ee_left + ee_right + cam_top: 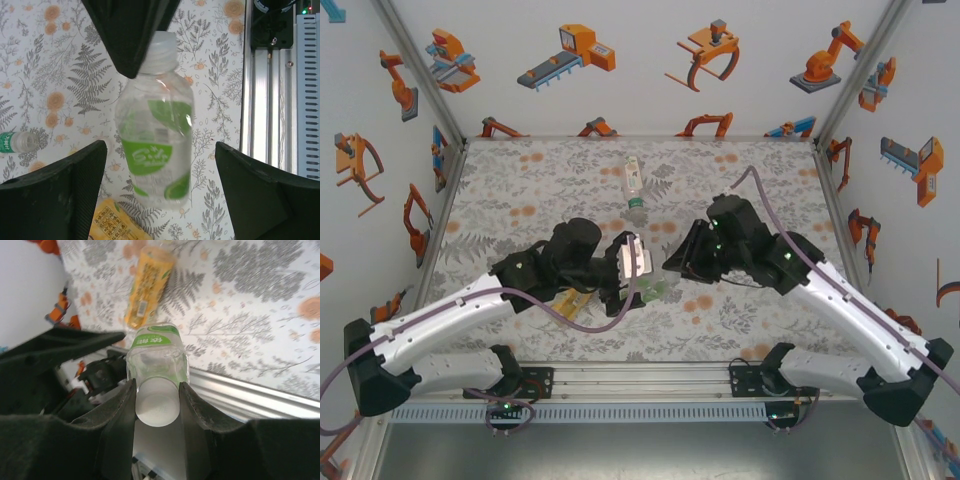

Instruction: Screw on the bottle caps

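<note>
Bottle cap (157,409), white, sits on the neck of the squat green-label bottle (155,145), and the right end effector (157,402) is clamped on that cap from both sides. Left end effector (160,172) is open, fingers wide on either side of the bottle body, not touching. Orange-yellow bottle (147,287) lies on the surface (520,190) just beneath; the clear bottle (633,185) lies toward the far edge.
</note>
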`<state>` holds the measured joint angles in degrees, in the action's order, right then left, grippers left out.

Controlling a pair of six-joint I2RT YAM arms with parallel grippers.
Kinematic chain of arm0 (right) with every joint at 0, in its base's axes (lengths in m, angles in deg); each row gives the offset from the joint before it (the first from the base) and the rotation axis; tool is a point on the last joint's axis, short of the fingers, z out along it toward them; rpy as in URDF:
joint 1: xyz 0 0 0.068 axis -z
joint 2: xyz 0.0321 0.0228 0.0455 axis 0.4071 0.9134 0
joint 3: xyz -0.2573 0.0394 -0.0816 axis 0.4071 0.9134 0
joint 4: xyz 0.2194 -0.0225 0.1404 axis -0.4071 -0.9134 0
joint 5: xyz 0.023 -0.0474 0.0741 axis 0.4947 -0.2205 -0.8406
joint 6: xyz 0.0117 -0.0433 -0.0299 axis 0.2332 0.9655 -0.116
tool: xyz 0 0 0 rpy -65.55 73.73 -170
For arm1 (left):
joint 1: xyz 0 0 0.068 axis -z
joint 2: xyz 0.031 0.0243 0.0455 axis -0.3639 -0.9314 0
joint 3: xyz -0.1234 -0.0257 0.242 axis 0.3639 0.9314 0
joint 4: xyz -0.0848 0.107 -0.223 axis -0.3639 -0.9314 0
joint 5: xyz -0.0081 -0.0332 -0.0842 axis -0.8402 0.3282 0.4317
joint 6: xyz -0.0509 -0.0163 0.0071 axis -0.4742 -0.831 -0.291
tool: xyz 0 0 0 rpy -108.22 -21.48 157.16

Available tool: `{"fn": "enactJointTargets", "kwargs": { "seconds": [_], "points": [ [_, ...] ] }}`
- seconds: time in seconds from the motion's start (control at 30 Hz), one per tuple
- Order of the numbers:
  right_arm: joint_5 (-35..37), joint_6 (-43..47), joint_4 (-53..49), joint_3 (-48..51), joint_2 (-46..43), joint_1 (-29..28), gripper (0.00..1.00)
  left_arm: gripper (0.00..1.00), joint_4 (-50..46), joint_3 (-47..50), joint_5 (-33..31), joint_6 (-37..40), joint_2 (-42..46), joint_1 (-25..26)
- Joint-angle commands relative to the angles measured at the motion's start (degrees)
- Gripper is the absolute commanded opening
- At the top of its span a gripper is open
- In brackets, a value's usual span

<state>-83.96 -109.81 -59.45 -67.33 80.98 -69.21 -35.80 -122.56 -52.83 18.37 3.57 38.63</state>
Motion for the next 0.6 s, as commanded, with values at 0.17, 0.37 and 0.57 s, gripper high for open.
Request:
{"fn": "enactJointTargets", "kwargs": {
  "seconds": [0.17, 0.37, 0.57],
  "points": [
    [1.6, 20.4, -5.8, -9.0, 9.4, 11.3, 0.0, 0.81, 1.0, 1.6, -3.9, -4.3, 2.7, 0.1],
    [4.8, 31.9, -7.4, -17.6, 20.3, 17.9, 0.0, 0.81, 0.3, 2.1, -7.3, -9.0, 2.8, 0.1],
    [7.3, 39.1, -8.2, -28.4, 32.9, 23.5, 0.0, 0.81, -1.7, 2.2, -12.5, -14.1, 2.7, -0.1]
  ]
}}
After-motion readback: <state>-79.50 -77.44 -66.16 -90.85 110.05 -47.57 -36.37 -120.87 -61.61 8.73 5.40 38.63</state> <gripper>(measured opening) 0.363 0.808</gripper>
